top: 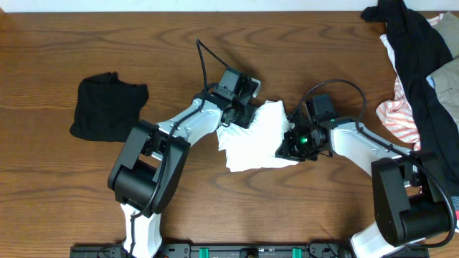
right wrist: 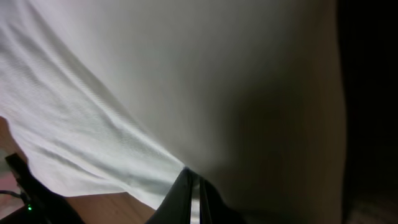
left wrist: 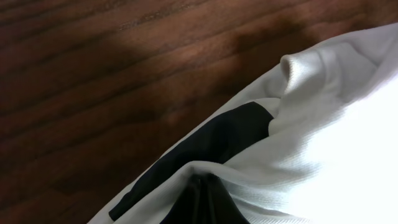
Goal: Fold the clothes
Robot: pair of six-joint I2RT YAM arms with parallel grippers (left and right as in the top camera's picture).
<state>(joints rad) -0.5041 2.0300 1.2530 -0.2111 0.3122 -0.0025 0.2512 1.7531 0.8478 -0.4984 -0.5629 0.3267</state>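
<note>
A dark brown wooden table (top: 57,43) with a strong grain filled nearly the whole overhead view, and only a thin pale strip showed past its far edge. At the right edge lay a heap of clothes: a long black garment (top: 416,57) draped over a red-striped one (top: 398,118), with a beige piece (top: 448,72) beside them. Well apart, on the left, sat a bunched black garment (top: 107,107). At the centre the wrinkled white shirt (top: 254,143) lay between the two arms. The left gripper (top: 246,118) met its upper left edge, its fingers (left wrist: 200,196) pressed together, pinching the fabric beside a black stripe mark (left wrist: 217,140). The right gripper (top: 285,145) sat at the shirt's right edge, its fingers (right wrist: 186,199) nipped on white cloth.
</note>
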